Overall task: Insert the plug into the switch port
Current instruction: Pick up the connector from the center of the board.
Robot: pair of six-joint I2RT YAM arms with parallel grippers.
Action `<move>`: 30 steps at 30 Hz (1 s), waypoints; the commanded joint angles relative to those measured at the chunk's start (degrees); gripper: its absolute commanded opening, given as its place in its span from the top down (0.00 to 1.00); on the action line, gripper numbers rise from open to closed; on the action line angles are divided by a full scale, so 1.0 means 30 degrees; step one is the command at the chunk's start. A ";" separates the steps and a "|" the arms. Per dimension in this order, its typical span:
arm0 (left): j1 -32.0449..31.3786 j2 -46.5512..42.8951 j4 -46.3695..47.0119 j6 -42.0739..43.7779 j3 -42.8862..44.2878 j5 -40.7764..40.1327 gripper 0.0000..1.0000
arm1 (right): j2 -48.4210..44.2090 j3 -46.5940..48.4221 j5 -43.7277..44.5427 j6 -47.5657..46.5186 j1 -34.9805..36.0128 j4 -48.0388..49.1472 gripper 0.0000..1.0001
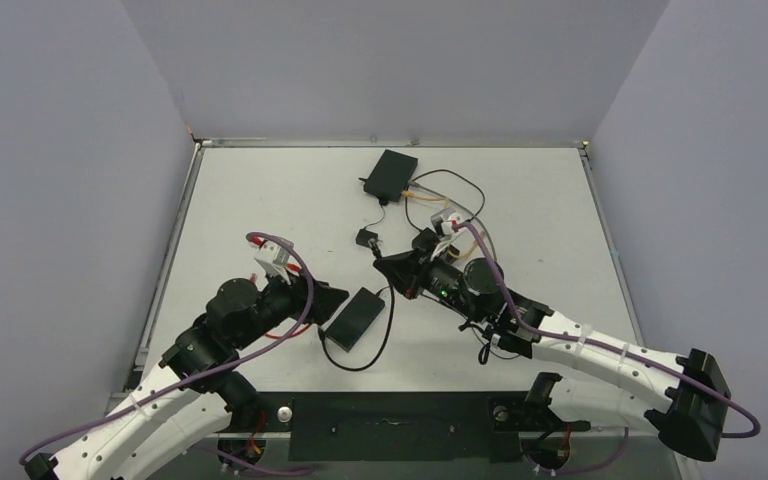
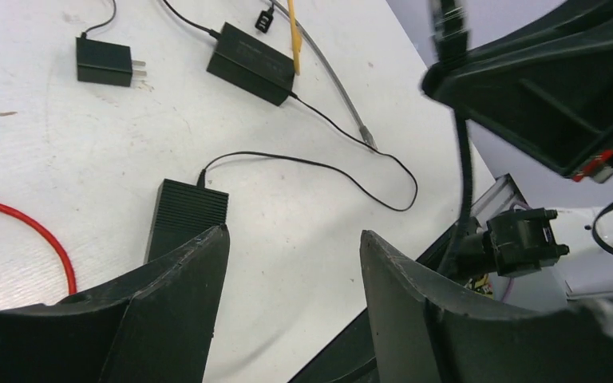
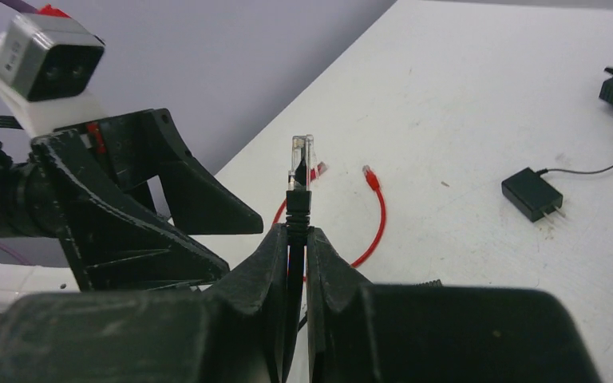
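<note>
Right fingers (image 3: 265, 267) pinch the cable (image 3: 297, 211) just below the plug (image 3: 302, 153); left gripper (image 2: 294, 236) gapes, empty; square the plug to the far switch (image 1: 390, 174) port before pushing gently.

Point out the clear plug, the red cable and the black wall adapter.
clear plug (image 3: 302, 158), right wrist view, on its transparent tip.
red cable (image 3: 382, 214), right wrist view, on the curve below its connector.
black wall adapter (image 3: 531, 192), right wrist view, on its body's top face.
</note>
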 commanded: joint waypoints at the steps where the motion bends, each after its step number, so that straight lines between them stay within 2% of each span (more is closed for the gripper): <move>1: -0.0005 -0.0614 -0.0489 -0.0083 0.0662 -0.1880 0.41 | -0.1257 0.1966 -0.0118 -0.1440 -0.0085 -0.0816 1.00; 7: -0.0015 -0.0595 -0.0634 -0.0129 0.0683 -0.2226 0.41 | -0.2770 0.3562 0.0920 -0.2798 -0.0080 -0.2519 1.00; 12: -0.0016 -0.0489 -0.0873 -0.0178 0.0783 -0.2428 0.41 | -0.3943 0.4773 0.3432 -0.5624 -0.0080 -0.5241 1.00; 15: -0.0015 -0.0292 -0.0860 -0.0156 0.0902 -0.2499 0.41 | -0.4354 0.4836 0.6134 -0.7974 0.0040 -0.7384 1.00; 18: -0.0017 -0.0131 -0.0747 -0.0029 0.1043 -0.2593 0.41 | -0.4772 0.3739 0.8107 -1.0315 0.0472 -0.7694 1.00; 21: 0.0007 0.0054 -0.0559 0.0091 0.1045 -0.2608 0.41 | -0.5165 0.2023 1.1808 -1.2784 0.2290 -0.6592 1.00; 23: 0.0008 0.0171 -0.0392 0.0176 0.0982 -0.2530 0.40 | -0.5038 0.0828 1.3121 -1.4909 0.3703 -0.5189 1.00; 27: 0.0002 0.0490 -0.0123 0.0192 0.1002 -0.2282 0.40 | -0.4270 -0.0226 1.2839 -1.5420 0.4587 -0.5247 1.00; 30: 0.0000 0.0589 -0.0141 0.0167 0.1079 -0.2202 0.40 | -0.4205 -0.0957 1.0648 -1.4724 0.4607 -0.5210 1.00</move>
